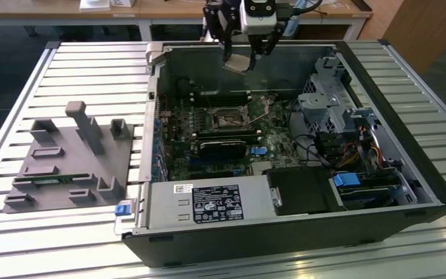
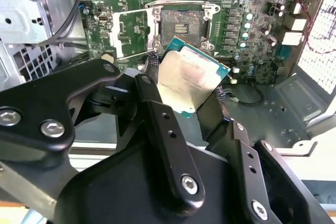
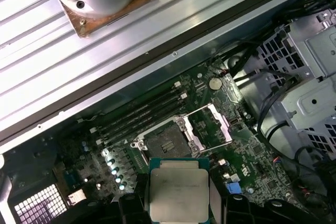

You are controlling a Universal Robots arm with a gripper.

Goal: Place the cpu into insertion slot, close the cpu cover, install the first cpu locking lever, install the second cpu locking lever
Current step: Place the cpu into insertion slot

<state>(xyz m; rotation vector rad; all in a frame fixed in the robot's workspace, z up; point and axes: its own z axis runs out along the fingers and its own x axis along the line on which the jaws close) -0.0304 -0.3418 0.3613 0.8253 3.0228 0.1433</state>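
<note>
- Exterior view first: the gripper point(image 1: 238, 58) hangs over the far end of the open computer case point(image 1: 285, 232). Its two fingers are pressed together on the cpu point(image 1: 237, 63), which sits tilted between them, up in the air and clear of everything under it.
- In the second wrist view, the black fingers point(image 2: 157, 108) pinch the chip by two opposite edges. The pale silvery face with its green rim is turned up towards the camera.
- The insertion slot point(image 3: 167, 142) lies below the gripper and a little ahead of the fingertips, well apart from the held chip. In both wrist views its dark square middle is open to sight inside the silver rim.
- The cpu cover point(image 3: 218, 124) is swung open and lies just beside the slot, to one side of the gripper's line. The board shows through its square window.
- The motherboard point(image 1: 207, 157) spreads out under the gripper, and long black memory slots point(image 3: 142, 114) run just beyond the socket.
- A grey fixture point(image 1: 68, 157) with upright posts stands on the slatted table point(image 1: 21, 75). It is well apart from the gripper, off to the exterior view's left of the case.
</note>
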